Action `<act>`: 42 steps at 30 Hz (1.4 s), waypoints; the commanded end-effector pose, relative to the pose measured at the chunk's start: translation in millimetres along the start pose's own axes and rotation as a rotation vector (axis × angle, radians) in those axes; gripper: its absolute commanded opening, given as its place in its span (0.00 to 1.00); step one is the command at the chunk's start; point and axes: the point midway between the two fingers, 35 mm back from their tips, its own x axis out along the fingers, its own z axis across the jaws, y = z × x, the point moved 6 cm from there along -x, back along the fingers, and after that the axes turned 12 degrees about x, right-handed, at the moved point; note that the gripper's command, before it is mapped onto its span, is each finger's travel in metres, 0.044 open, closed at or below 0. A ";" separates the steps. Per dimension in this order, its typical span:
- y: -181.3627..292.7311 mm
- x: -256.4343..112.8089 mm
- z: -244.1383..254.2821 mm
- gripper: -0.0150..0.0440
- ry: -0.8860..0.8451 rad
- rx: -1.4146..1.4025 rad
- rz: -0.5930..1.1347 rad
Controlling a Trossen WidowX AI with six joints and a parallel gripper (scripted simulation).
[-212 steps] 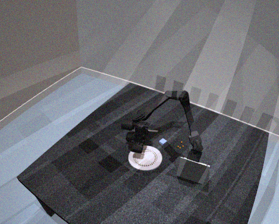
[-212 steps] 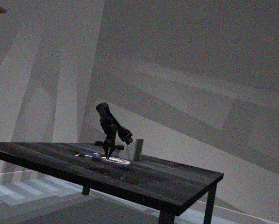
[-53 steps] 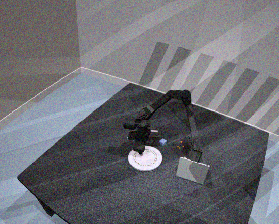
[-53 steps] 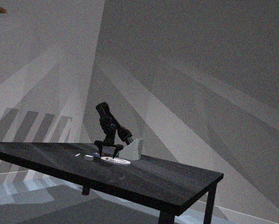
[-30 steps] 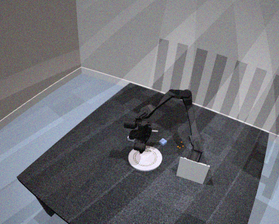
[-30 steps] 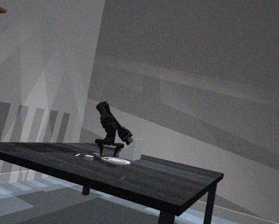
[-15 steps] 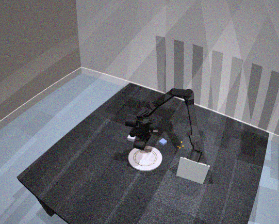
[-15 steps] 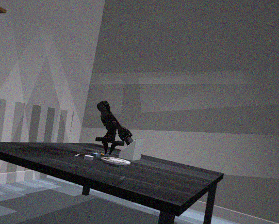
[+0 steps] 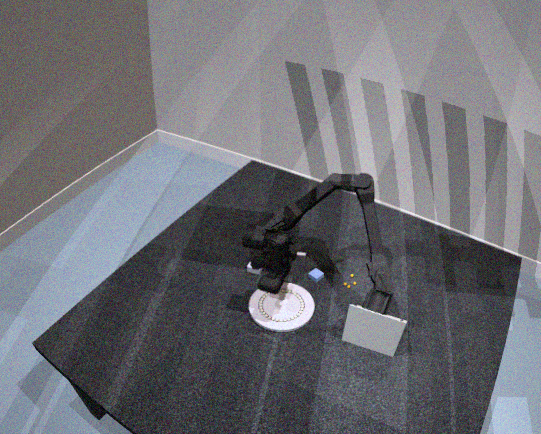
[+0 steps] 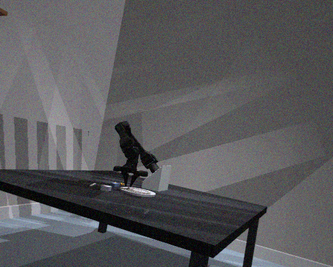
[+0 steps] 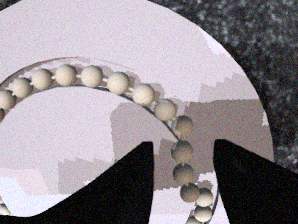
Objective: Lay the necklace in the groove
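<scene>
The round white bead board (image 9: 308,311) (image 11: 150,30) lies flat on the dark table. The pearl necklace (image 9: 282,321) (image 11: 91,76) lies on it as a ring. In the wrist view its upper arc follows the curved groove. Between the fingers the beads run nearly straight down, then kink sideways where two strands of beads meet. Whether those beads sit in the groove cannot be told. My gripper (image 10: 128,186) (image 11: 183,151) is partly open, low over the board's edge. Its fingers stand either side of the beads with a gap on each side. The arm hides part of the ring in the top view.
A blue block (image 9: 316,274) (image 10: 115,184) lies near the board, with several small yellow balls (image 9: 349,283) beyond it. A grey upright panel (image 9: 374,330) (image 10: 164,178) stands by the arm's base. A white block (image 9: 253,269) (image 10: 106,187) and a small white piece (image 9: 301,254) lie behind the board.
</scene>
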 end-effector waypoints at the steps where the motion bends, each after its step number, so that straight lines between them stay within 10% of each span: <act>1: 3.7 8.2 -0.5 0.46 0.009 -0.010 0.011; 11: 4.5 13.6 -0.7 0.46 0.010 -0.012 0.014; 16: 2.6 11.7 -0.3 0.25 0.003 -0.004 0.009; 42: 2.6 11.7 -0.3 0.25 0.003 -0.004 0.009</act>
